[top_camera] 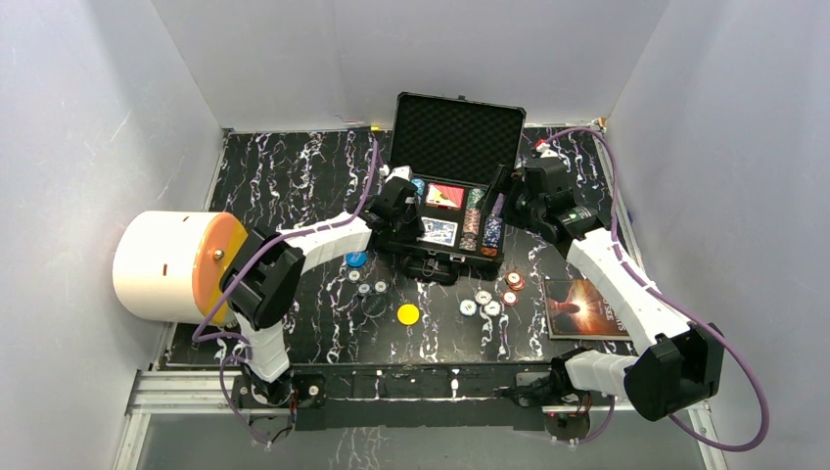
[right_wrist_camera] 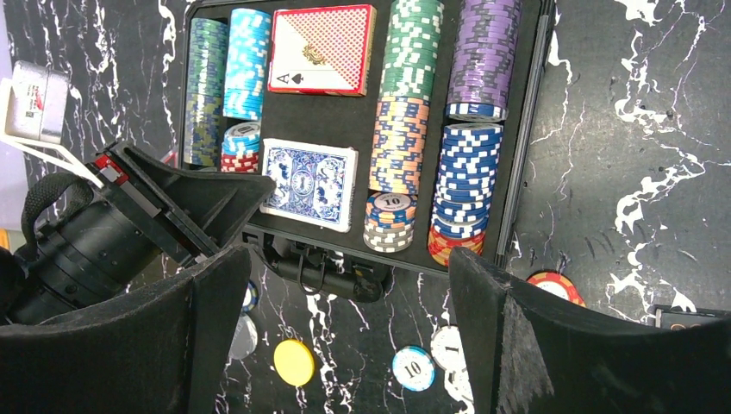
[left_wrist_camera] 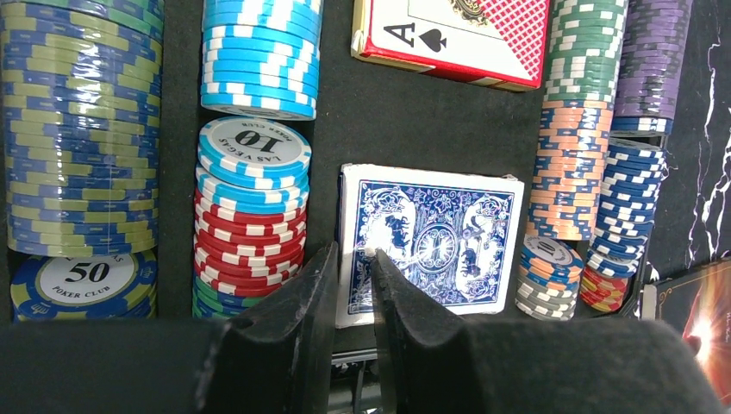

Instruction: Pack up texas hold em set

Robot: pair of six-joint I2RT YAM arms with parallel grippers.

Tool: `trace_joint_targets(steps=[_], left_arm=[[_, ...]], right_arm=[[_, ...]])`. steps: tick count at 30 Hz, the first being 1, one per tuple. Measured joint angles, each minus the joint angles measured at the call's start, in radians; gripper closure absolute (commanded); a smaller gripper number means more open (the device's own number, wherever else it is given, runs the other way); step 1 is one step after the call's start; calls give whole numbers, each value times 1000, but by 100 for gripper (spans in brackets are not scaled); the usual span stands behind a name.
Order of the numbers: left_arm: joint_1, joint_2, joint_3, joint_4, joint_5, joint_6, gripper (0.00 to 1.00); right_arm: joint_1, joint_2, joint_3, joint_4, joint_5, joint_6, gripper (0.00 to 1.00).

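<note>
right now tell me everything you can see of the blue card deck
The blue-backed rectangular card deck lies flat, ornate back up, white-bordered, in the open black hard case, middle compartment, beside the red-backed deck. Striped poker chip stacks flank it. The left gripper holds its jaws nearly together over one edge; contact unclear.

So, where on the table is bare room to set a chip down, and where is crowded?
Bare: the table left of the case, beyond the white cylinder; the strip between the yellow disc and the near edge. Crowded: loose chips lie before the case, around the disc and toward the book.
</note>
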Motion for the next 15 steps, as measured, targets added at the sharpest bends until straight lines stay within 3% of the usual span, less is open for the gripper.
trace_joint_targets(steps=[15], left_arm=[[-9, -35, 66, -58, 1, 27, 52]], right_arm=[[0, -12, -1, -13, 56, -3, 7]])
